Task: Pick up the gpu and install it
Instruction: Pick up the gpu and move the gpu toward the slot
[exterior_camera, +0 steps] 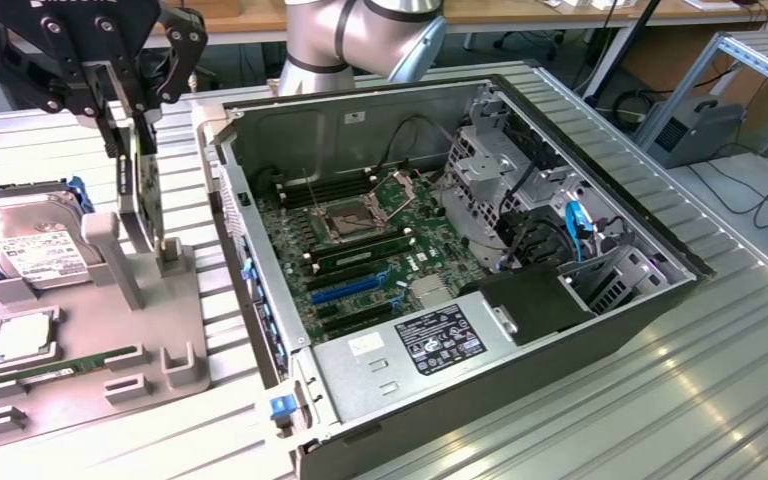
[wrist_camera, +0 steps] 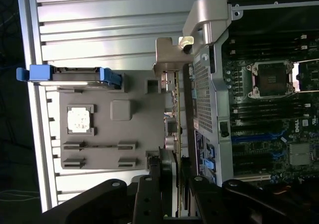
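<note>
The black 2-fingered claw (exterior_camera: 128,125) is partly closed, its fingers (wrist_camera: 159,181) pinching the top edge of the thin green-brown gpu card (exterior_camera: 137,185). The card hangs upright above the grey moulded plastic holder tray (exterior_camera: 144,330). The tray sits just beside the open black computer case (exterior_camera: 357,120) on the ribbed metal table (exterior_camera: 651,400). A silver hard drive (exterior_camera: 31,250) with a white label lies on the same tray.
</note>
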